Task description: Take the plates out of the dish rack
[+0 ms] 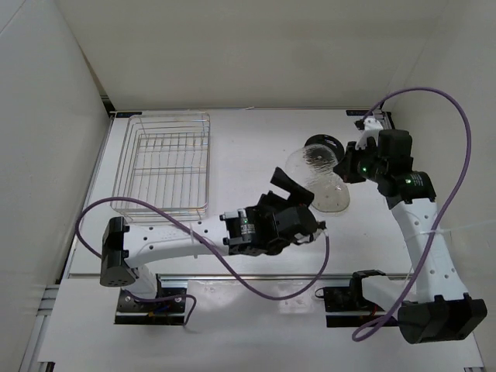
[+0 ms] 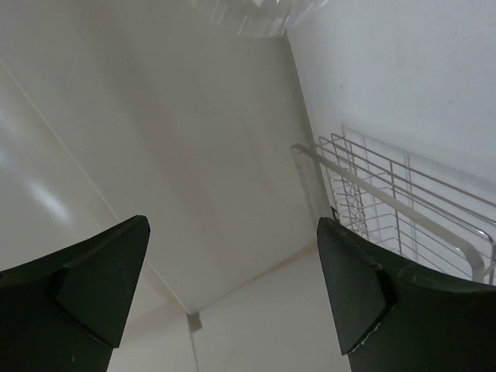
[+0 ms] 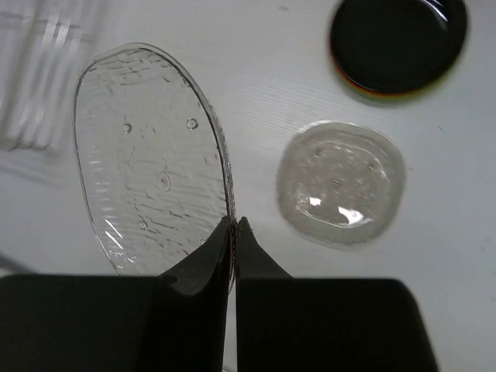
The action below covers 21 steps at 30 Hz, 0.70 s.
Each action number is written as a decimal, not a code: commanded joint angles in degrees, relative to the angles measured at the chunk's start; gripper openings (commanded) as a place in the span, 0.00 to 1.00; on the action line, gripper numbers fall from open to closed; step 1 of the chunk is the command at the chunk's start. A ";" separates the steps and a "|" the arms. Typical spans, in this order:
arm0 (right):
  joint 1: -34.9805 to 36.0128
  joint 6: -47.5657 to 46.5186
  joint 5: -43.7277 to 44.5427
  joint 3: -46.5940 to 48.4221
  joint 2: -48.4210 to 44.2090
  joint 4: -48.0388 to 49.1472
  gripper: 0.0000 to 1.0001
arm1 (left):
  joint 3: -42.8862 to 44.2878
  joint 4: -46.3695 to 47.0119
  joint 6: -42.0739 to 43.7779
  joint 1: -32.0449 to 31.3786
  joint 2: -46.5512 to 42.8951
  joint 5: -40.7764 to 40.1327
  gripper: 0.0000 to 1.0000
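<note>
Clear plate (image 1: 314, 164) (image 3: 155, 155): up off the table, tilted on its edge. It is right of the rack and well apart from it. See-through, with fine ribs.

Right gripper (image 1: 346, 167) (image 3: 234, 225): jaws pinched together on the clear plate's rim, with only the thin edge between the fingers.

Second clear plate (image 1: 332, 200) (image 3: 341, 182): lies flat on the table, right of the rack. It is just beside the held one, on the side nearer the arm bases.

Black plate (image 1: 324, 146) (image 3: 397, 39): flat on the table, right of the rack and toward the back wall. From above, the held plate partly hides it. An orange-red glint runs along one edge. Whether that is another plate underneath, I cannot tell.

Rack (image 1: 163, 163) (image 2: 403, 209): a silver wire basket on the far-left part of the table, its long side running front to back.

Left gripper (image 1: 298, 203) (image 2: 232, 225): jaws spread wide, nothing in them. It hangs right of the rack's near right corner, between the rack and the clear plates. It is closer to the plates.

Table (image 1: 248, 155): white, with pale walls around it.

Cables (image 1: 434, 97): purple, one looping off each arm. The left arm's cable sweeps past the rack's near edge.
</note>
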 commanded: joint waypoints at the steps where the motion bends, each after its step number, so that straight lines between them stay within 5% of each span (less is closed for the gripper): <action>1: -3.37 8.28 14.30 -7.16 0.87 12.04 0.00 | 7.40 -3.08 -6.33 6.22 -3.32 0.75 1.00; 5: -7.13 8.28 19.51 -12.09 4.83 19.94 0.00 | 16.63 -2.57 -8.10 15.73 -6.04 3.91 1.00; 9: -12.85 8.28 13.38 -12.89 10.61 21.55 0.00 | 31.02 -0.98 -13.61 24.17 -6.75 6.63 1.00; 21: -17.79 4.59 1.86 -10.43 21.80 22.95 0.00 | 41.17 -6.95 -20.05 29.81 -9.65 7.35 1.00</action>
